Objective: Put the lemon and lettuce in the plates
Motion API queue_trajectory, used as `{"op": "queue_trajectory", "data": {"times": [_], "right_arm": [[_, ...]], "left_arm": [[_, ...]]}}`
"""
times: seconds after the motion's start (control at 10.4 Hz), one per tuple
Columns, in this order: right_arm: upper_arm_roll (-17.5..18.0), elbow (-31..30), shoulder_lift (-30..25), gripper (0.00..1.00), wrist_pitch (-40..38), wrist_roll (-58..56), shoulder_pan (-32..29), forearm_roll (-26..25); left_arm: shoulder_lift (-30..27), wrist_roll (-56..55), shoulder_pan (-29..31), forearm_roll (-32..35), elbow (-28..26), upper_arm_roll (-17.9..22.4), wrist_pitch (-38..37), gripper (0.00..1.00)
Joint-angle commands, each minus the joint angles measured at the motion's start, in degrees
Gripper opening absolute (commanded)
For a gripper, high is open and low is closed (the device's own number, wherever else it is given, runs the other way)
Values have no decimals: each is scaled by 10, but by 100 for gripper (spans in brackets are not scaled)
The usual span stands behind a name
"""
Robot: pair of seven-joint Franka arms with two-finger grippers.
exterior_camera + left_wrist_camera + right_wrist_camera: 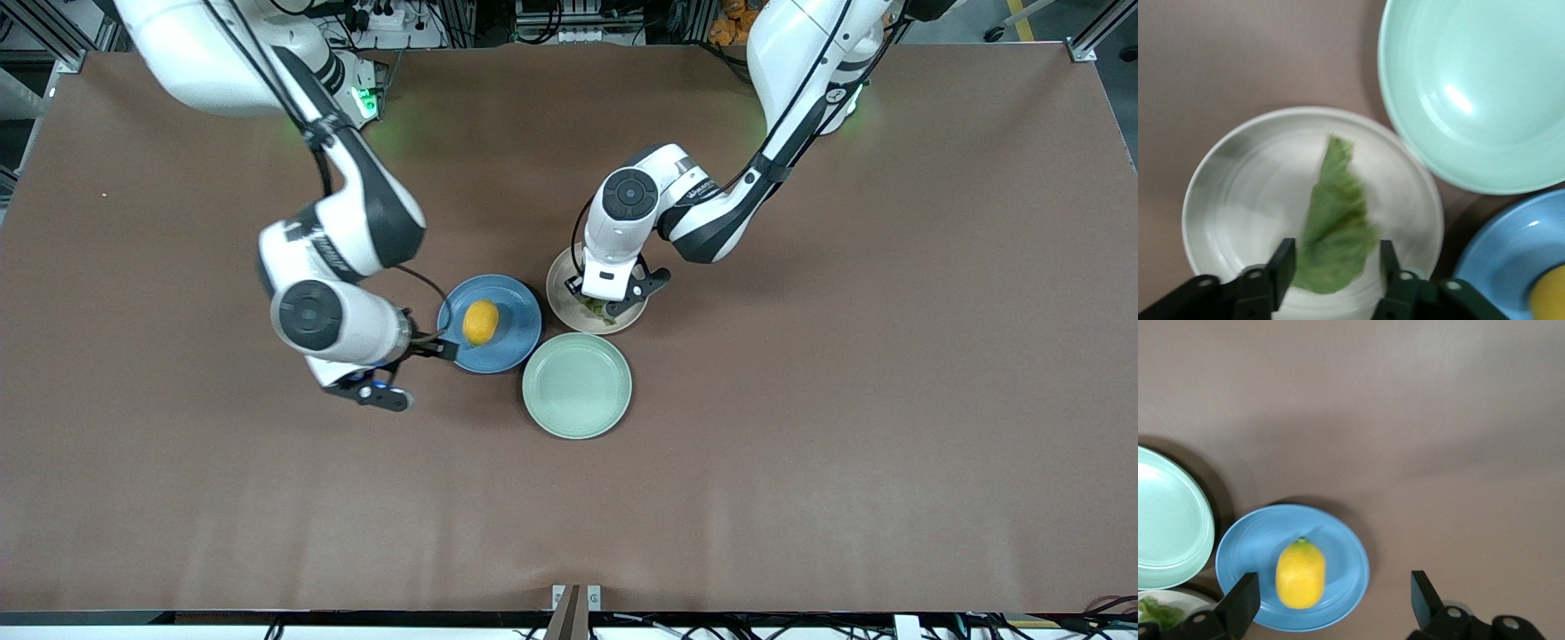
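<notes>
The lemon lies on the blue plate; the right wrist view also shows the lemon and the blue plate. My right gripper is open and empty, above the blue plate's rim toward the right arm's end; its wide-apart jaws do not touch the lemon. The lettuce lies flat on the pale beige plate. My left gripper is open just over it, one finger on each side with a gap to the leaf. In the front view the left hand hides most of the beige plate.
An empty mint-green plate sits nearer the front camera, touching or almost touching both other plates; it also shows in the left wrist view. Bare brown table surrounds the plates.
</notes>
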Motion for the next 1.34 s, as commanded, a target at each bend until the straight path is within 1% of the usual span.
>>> {"op": "queue_trajectory", "data": {"times": [0.0,0.1,0.19,0.29,0.38,0.48,0.57,0.77,0.86,0.96,1.05,1.15,1.24], "right_arm": [[6,-10,-85,100,-52,-131,-61,-8],[6,-10,-125,100,-92,-181,-94,-6],[7,-10,-163,100,-134,-199,-123,-1],[5,-10,-199,100,-164,-201,-136,-2],[6,-10,-229,100,-186,-203,-152,-2],[6,-12,-257,100,-208,-202,-154,-1],[4,-17,-280,100,-214,-196,-157,-1],[5,-15,-284,100,-218,-196,-175,0],[4,-11,-285,100,-235,-195,-181,0],[2,-2,-286,100,-259,-201,-189,1],[0,21,-286,100,-276,-202,-201,1],[1,33,-282,100,-275,-202,-222,0],[1,40,-280,100,-272,-202,-242,7]], "left_arm": [[-31,8,8,45,62,25,-84,100],[-39,47,16,65,110,25,-161,100],[-46,93,27,65,148,25,-219,100],[-64,136,44,65,166,25,-249,100],[-90,180,67,63,166,24,-254,100],[-109,221,87,62,166,24,-263,100],[-129,259,103,57,167,24,-270,100],[-166,331,145,52,167,20,-300,100],[-186,365,165,47,167,21,-309,100],[-203,397,197,13,166,21,-311,100],[-210,443,233,-32,167,20,-311,100],[-218,486,261,-52,166,20,-311,100],[-233,508,276,-53,165,22,-316,100]]}}
